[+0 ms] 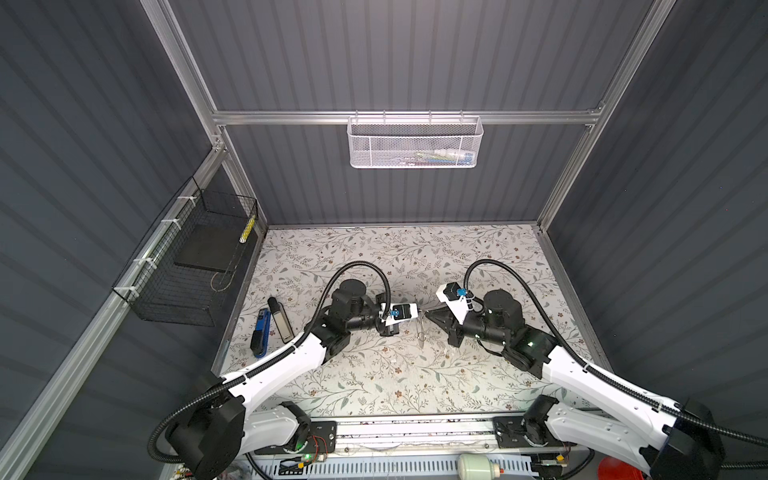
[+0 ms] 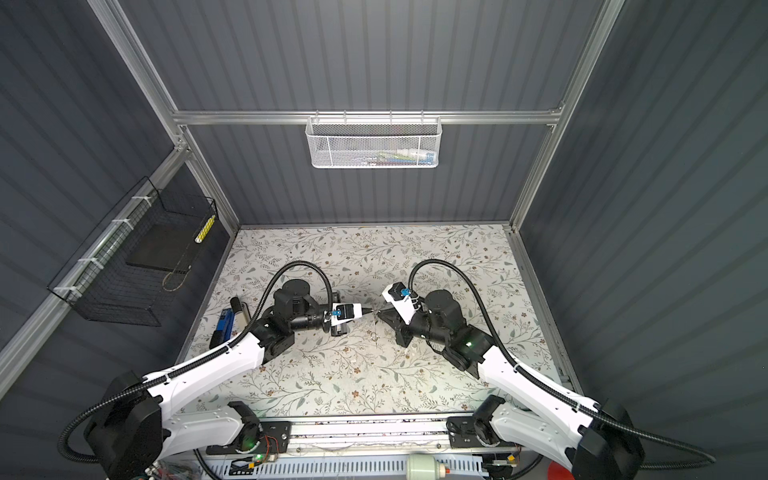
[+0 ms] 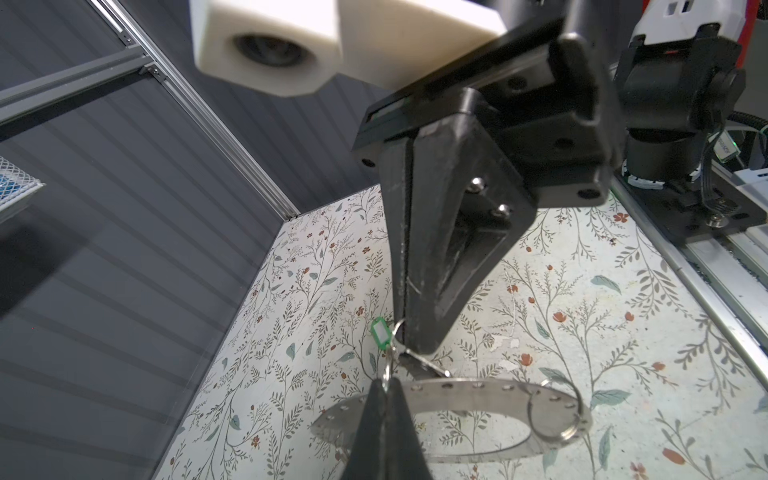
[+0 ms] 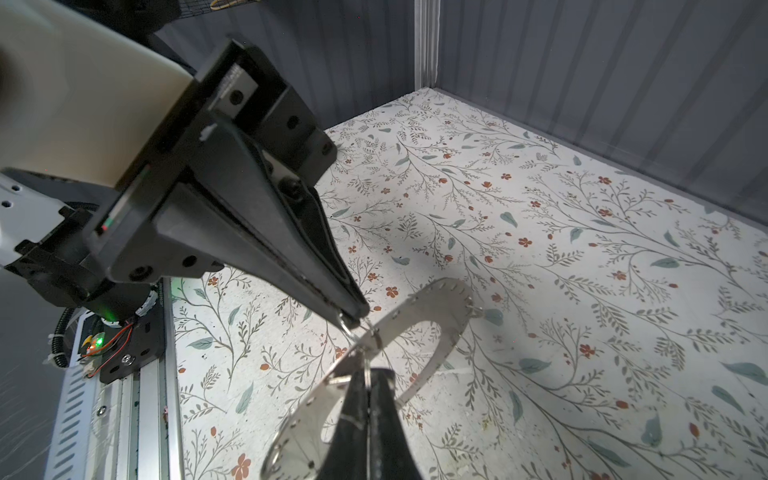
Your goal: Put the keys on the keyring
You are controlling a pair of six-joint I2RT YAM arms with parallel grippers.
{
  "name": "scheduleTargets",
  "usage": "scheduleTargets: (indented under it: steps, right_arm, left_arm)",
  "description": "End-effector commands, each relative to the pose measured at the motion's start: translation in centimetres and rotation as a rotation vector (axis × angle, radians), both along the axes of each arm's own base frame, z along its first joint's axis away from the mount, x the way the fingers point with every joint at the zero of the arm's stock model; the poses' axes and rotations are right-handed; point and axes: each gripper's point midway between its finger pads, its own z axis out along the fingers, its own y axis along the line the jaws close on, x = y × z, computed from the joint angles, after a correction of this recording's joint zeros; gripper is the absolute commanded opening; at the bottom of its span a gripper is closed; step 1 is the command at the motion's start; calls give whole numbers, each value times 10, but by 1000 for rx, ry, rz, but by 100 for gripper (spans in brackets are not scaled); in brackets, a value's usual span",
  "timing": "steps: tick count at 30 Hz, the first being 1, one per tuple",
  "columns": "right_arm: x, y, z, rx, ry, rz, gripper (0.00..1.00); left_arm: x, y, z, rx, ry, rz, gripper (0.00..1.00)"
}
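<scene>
Two pinches on the raised keyring (image 3: 498,399), left gripper (image 3: 385,384) and right gripper (image 3: 413,338) each pressed tight onto its wire loops (image 3: 432,368), tip to tip above the floral mat (image 3: 582,291), green key tag (image 3: 379,332) just beside the right tip.

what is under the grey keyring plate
Under the keyring only the floral table shows through its central hole. The left pincer covers part of its rim, hiding what lies there.

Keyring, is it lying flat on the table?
No, the keyring is tilted up above the table, with its shadow below it.
</scene>
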Motion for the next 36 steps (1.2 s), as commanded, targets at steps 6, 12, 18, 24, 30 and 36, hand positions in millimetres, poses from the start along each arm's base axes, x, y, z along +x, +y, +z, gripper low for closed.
scheduleTargets:
  steps: [6,12,18,24,30,36]
  right_arm:
    - [12,-11,-6,1,35,-112,0]
    - [6,-5,-10,4,70,-58,0]
    - [-10,4,4,102,74,106,0]
    - [-12,-2,14,113,100,164,8]
    - [-15,-16,24,16,48,177,34]
    - [-20,-31,52,-16,-81,149,41]
  left_arm:
    - [-11,-5,21,-38,-31,-64,0]
    - [-16,-9,29,-68,20,-101,0]
    - [-22,-13,45,-113,155,-222,0]
    - [-18,-10,59,-155,215,-297,0]
    - [-14,-13,58,-151,245,-292,0]
    - [-9,-13,65,-180,323,-307,0]
